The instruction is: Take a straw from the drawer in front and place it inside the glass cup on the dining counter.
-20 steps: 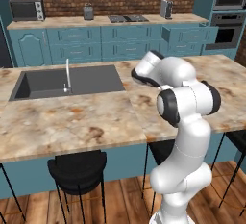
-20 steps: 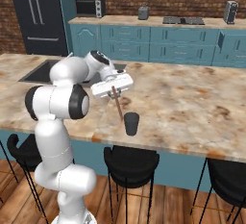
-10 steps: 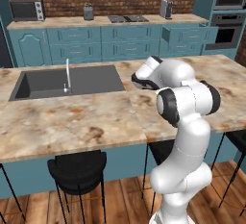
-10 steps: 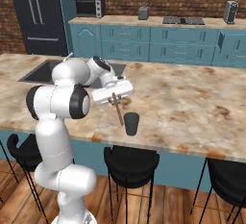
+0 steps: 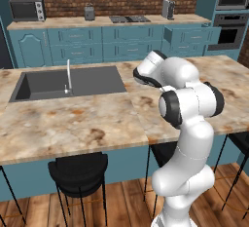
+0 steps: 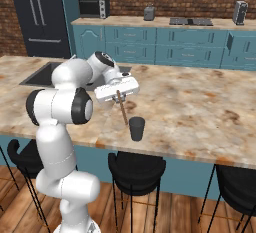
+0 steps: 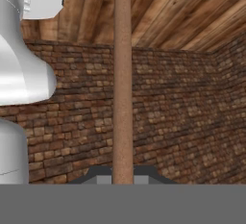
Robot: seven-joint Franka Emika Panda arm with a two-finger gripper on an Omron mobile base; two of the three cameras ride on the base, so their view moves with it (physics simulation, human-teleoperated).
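- Gripper [image 6: 119,95]: seen from the right base camera, it hangs above the dining counter [image 6: 200,102], with the white hand block turned sideways. Its jaws are clamped tight on the straw [image 6: 122,108].
- Straw: a thin tan-orange stick that slants down from the gripper toward the glass cup [image 6: 136,128]. Its lower end lies at or just above the cup's near rim; whether the tip has entered the cup cannot be told. In the hand view the straw [image 7: 122,81] runs straight up the middle of the picture, rising from between the finger tips at the bottom, against a brick wall and a wooden plank floor.
- Glass cup: a small dark tumbler standing upright on the beige marbled top, near the counter's front edge and just below and to the right of the gripper in the right base view.
- Dining counter: in the left base view its top [image 5: 73,123] carries the inset dark sink [image 5: 68,82] with a silver tap [image 5: 68,75]. The arm's elbow and forearm [image 5: 189,102] rise over the counter's right part and hide the gripper there.
- Black stools [image 6: 136,169] stand under the counter's near side.
- Drawer [image 5: 189,35]: pulled out and standing open in the teal cabinets of the back wall, to the right of the cooktop [image 5: 125,19] and beside the oven [image 5: 233,24].
- Back counter: a microwave [image 5: 26,9] at the left, with a brick wall behind.
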